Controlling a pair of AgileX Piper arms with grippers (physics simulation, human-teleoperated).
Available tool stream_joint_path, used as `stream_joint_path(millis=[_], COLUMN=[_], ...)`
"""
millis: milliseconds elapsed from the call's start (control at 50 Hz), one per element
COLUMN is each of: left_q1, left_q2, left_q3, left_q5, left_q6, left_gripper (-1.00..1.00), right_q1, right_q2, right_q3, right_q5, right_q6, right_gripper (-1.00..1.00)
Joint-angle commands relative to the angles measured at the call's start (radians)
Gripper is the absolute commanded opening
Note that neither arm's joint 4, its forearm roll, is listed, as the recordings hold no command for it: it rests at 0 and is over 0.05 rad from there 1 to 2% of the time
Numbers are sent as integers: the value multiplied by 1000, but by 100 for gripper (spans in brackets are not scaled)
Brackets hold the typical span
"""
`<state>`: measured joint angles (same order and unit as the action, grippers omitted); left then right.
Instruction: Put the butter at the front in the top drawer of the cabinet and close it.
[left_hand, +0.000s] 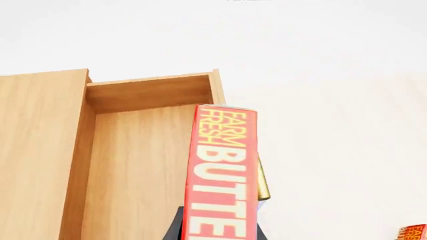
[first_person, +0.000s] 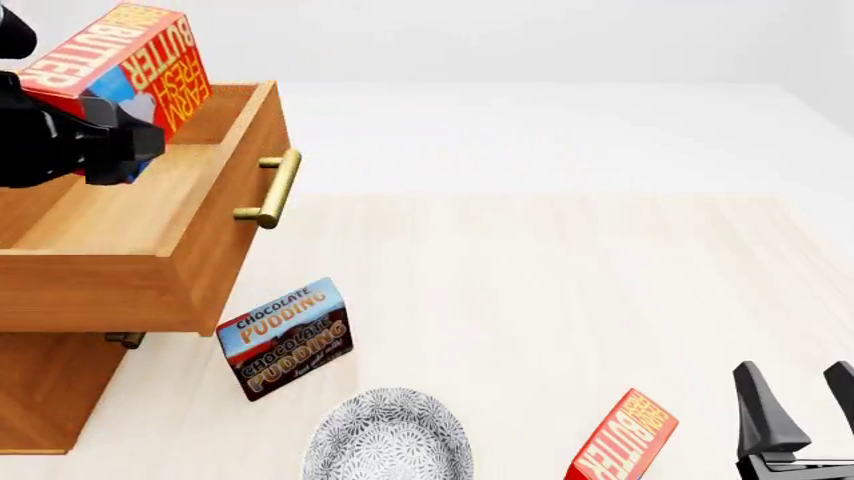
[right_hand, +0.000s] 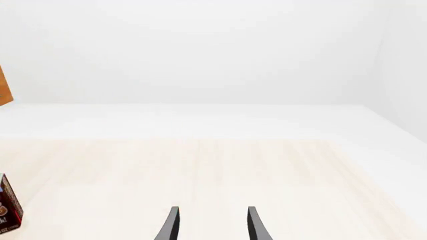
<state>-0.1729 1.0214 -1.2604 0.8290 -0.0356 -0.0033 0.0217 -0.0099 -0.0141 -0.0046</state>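
The butter (first_person: 127, 55) sits in the upper left of the front view, clamped in the left gripper (first_person: 114, 140) and held above the open top drawer (first_person: 200, 260). The carton tilts, its long axis running up and toward the frame's right from the dark jaws that pinch its lower end. In the left wrist view the same carton (left_hand: 220, 172) stands straight out from between the jaws, lettering along its length, with the drawer's bare wooden floor (left_hand: 137, 175) behind it and to its left. Its far end seems to overlap the drawer's right wall, so I judge the coming move depends on shifting or lowering it fully inside the walls before letting go.

The drawer is pulled well out of the cabinet (first_person: 40, 400), and nothing is visible inside it. Its brass handle (first_person: 274, 188) juts toward the middle of the front view. The left arm is plainly the nearer one; it is already over the drawer.

The right gripper (first_person: 801, 415) waits at the lower right, jaws apart and holding nothing. Just left of it stands the twin butter carton (first_person: 625, 440). Below the drawer, at lower centre left, the chocolate pudding box (first_person: 284, 338) stands on the table (first_person: 561, 290), with a patterned plate (first_person: 390, 440) near it at the bottom edge.
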Motion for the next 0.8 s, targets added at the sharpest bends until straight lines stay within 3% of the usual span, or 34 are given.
stream_joint_path(millis=[20,800], left_q1=[58,190], left_q2=[-55,-20], left_q3=[16,95], left_q5=[8,-29], left_q6=[10,24], left_gripper=[-100,-100], right_q1=[1,1], right_q2=[-3,-3], right_q3=[2,2], right_q5=[1,1], right_q6=[1,1], right_gripper=[100,100])
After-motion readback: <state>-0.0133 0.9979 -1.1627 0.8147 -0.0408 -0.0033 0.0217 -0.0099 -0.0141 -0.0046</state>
